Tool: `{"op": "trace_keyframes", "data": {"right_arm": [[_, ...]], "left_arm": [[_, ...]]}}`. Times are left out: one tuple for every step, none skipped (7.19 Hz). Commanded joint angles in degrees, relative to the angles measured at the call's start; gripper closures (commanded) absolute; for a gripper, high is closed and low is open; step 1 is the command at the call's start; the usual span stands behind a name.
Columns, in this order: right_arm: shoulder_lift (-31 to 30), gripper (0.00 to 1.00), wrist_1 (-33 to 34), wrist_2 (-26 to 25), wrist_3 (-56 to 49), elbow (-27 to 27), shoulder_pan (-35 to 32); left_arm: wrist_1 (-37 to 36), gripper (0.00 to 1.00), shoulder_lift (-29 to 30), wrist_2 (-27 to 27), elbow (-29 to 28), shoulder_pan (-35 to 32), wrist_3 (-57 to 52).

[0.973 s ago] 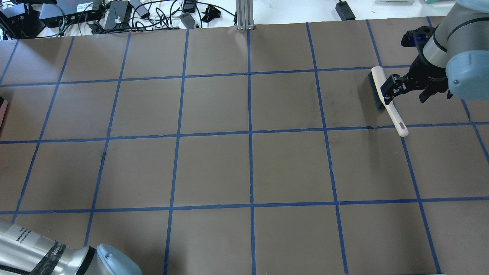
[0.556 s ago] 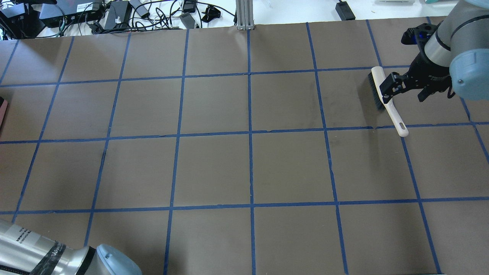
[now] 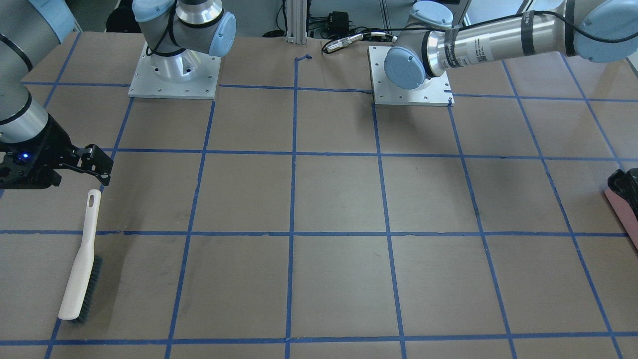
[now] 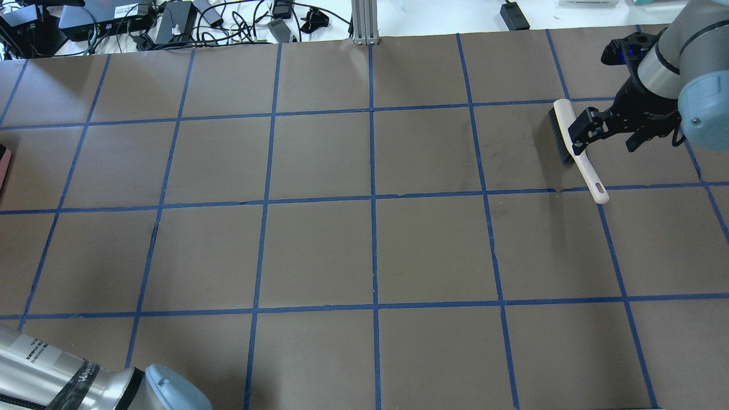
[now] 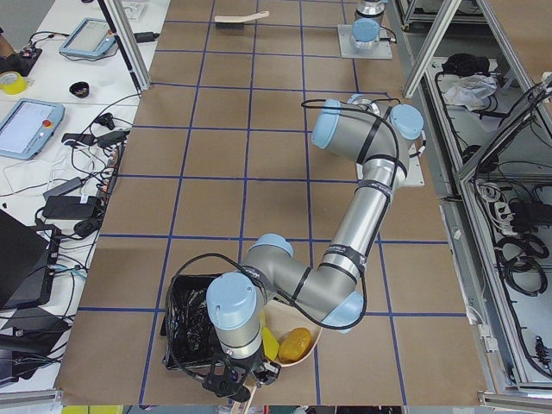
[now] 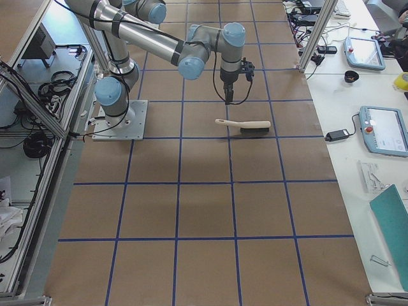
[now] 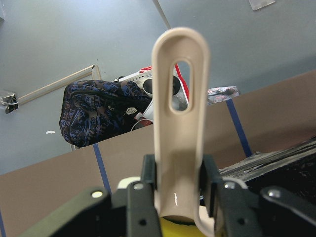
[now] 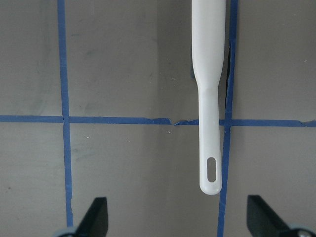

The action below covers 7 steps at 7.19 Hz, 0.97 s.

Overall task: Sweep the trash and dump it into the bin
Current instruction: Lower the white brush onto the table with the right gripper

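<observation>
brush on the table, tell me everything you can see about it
The brush is a cream, plastic-looking hand brush with a long slim handle ending in a slotted hanging hole, and dark bristles along one long edge of its head. It lies on the brown table, its handle crossing a blue tape line. Nothing grips it: the right gripper hangs open above the handle end, apart from it.

You've got the brush (image 4: 588, 175) on the table (image 4: 364, 250), far right, the bin (image 5: 191, 323) far left, dustpan (image 7: 178, 138) just beside it.
</observation>
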<state>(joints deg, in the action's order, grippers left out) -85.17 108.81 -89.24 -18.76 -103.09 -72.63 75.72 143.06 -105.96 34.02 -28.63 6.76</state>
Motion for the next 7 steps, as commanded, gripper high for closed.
{"op": "trace_keyframes", "data": {"right_arm": [[-0.2,0.0,-0.3,1.3,-0.1,0.0,0.0],[-0.2,0.0,-0.7,1.3,-0.2,0.0,0.0],[-0.2,0.0,-1.1,1.3,-1.0,0.0,0.0],[-0.2,0.0,-1.1,1.4,-1.0,0.1,0.0],[-0.7,0.0,-1.2,1.2,-1.0,0.2,0.2],[-2.0,0.0,-1.3,1.4,-1.0,0.1,0.0],[-2.0,0.0,-1.3,2.4,-1.0,0.0,0.0]], "left_arm": [[0.1,1.0,-0.1,-1.3,0.2,-0.3,-0.3],[0.0,1.0,-0.1,-1.3,0.2,-0.3,-0.3],[0.0,1.0,-0.1,-2.0,0.2,-0.3,-2.8],[0.0,1.0,-0.5,-3.0,-0.1,-0.3,-3.2],[0.0,1.0,-1.8,-3.5,-0.5,-0.2,-2.5],[-2.1,1.0,-2.9,-3.5,-0.8,-0.5,-3.1],[-5.2,1.0,-3.0,-3.5,-0.8,-0.5,-6.3]]}}
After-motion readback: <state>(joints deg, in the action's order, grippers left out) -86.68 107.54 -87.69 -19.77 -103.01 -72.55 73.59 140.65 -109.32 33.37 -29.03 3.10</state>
